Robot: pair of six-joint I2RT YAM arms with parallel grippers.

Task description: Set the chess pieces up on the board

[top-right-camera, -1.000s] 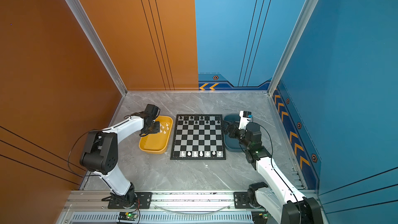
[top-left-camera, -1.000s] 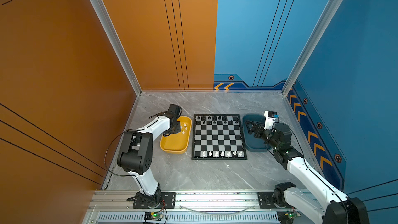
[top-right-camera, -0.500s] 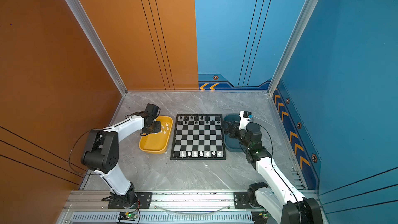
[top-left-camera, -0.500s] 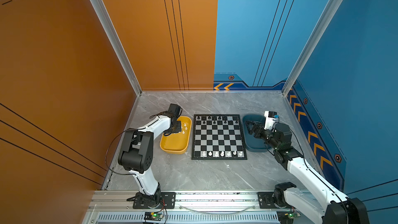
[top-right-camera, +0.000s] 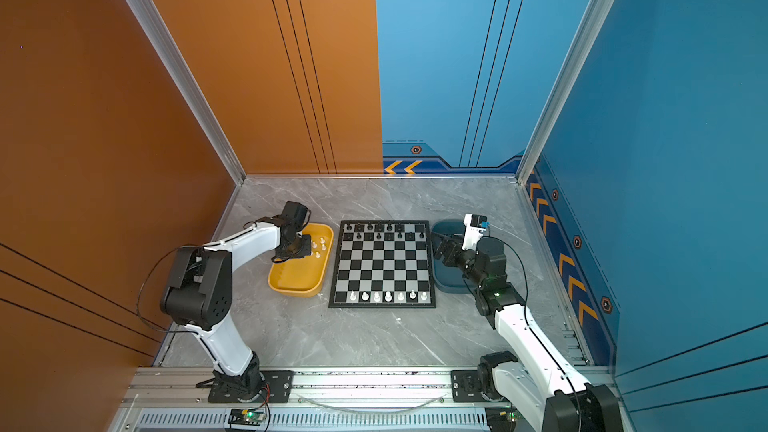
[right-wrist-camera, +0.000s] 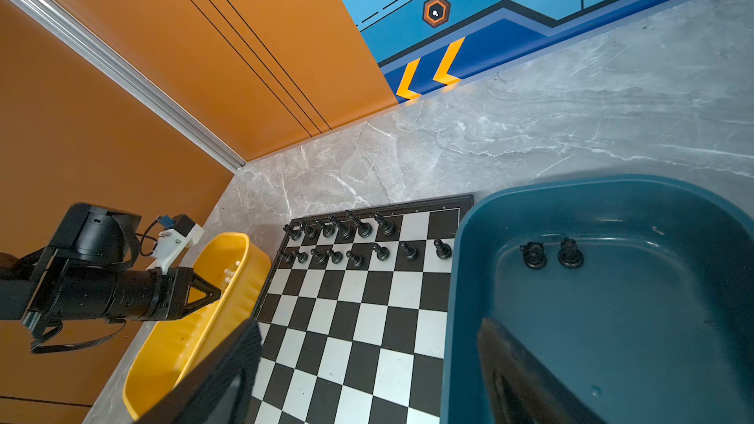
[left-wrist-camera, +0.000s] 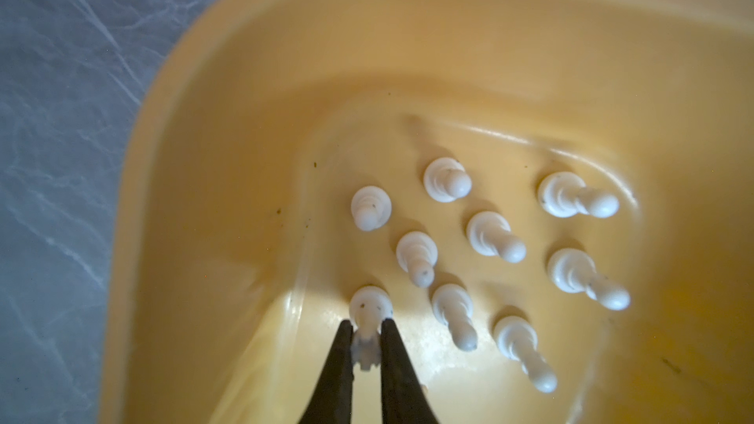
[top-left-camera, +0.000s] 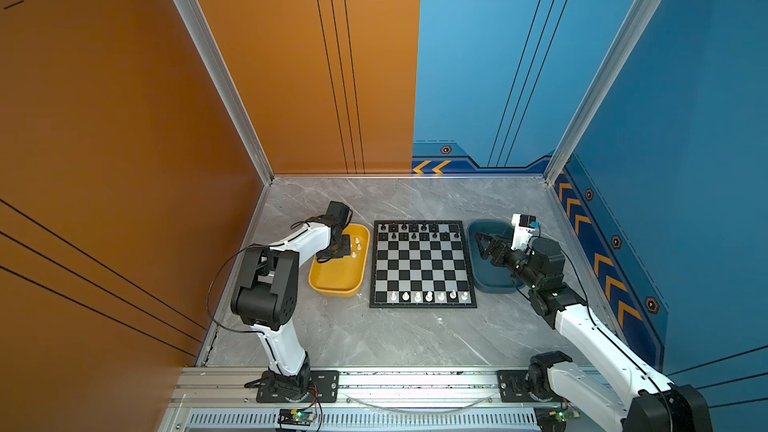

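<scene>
The board [top-left-camera: 423, 268] [top-right-camera: 384, 263] lies flat in the middle of the table. Black chess pieces [top-left-camera: 413, 231] stand in its far two rows, and several white ones [top-left-camera: 428, 296] stand along its near row. Inside the yellow tray [left-wrist-camera: 285, 75], my left gripper [left-wrist-camera: 366, 332] is shut on the top of an upright white piece [left-wrist-camera: 369, 305]. Several other white pieces [left-wrist-camera: 495, 236] stand beside it. My right gripper [right-wrist-camera: 369, 344] hangs open and empty over the board's edge and the dark blue tray [right-wrist-camera: 612, 205]. That tray holds two black pieces [right-wrist-camera: 551, 254].
In both top views the yellow tray [top-left-camera: 336, 284] sits left of the board and the dark blue tray [top-left-camera: 492, 282] right of it. Orange and blue walls close the grey marble table on three sides. A metal rail [top-left-camera: 415, 380] with the arm bases runs along the front.
The left gripper's jaws have closed onto the white piece in the yellow tray. The right arm has not moved.
</scene>
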